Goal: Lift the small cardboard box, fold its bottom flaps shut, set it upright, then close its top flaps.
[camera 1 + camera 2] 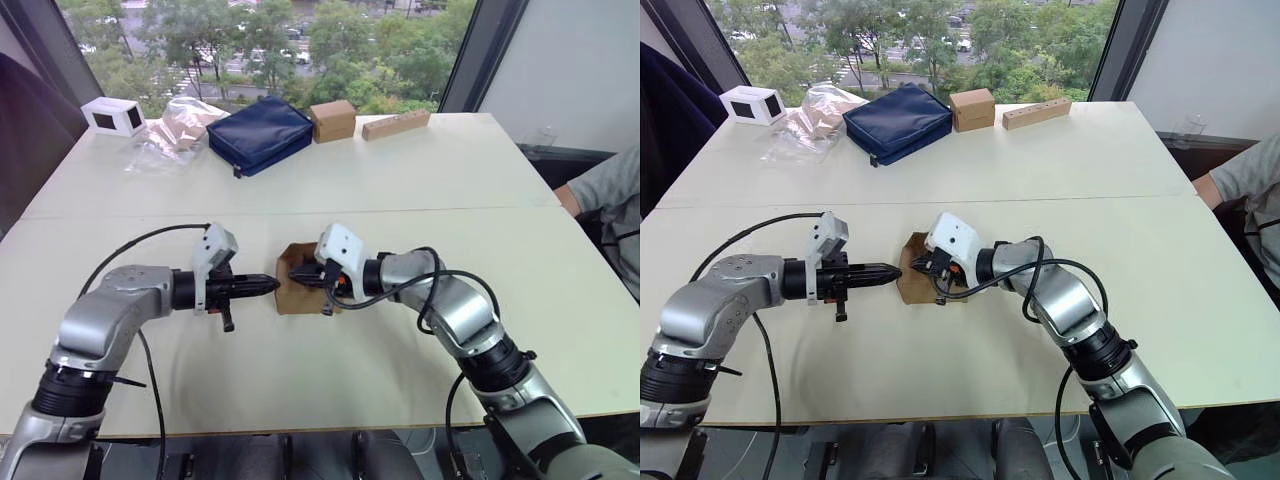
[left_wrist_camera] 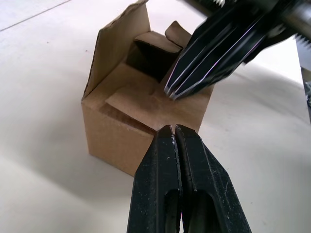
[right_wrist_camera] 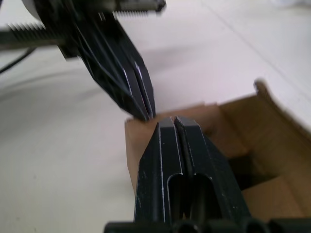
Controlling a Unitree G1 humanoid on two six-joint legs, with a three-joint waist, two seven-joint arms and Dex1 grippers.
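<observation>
- Pale surface (image 1: 330, 380) by window; box (image 1: 297, 288) stands upright mid-surface btwn both arms.
- Left gripper (image 1: 272, 285) closed, empty, tip at box's near top edge.
- Right gripper (image 2: 171, 92) closed, empty, pressing folded top flaps (image 2: 141, 99); one flap (image 2: 119, 46) stands up.
- Judgement: push standing flap down w/ flat finger side, other gripper bracing box.

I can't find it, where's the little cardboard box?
The small cardboard box sits mid-table, between the left gripper and right gripper.

Pale white table (image 1: 450, 170), large window (image 1: 300, 40) behind it, green trees outside, daylight, white wall at right
</observation>
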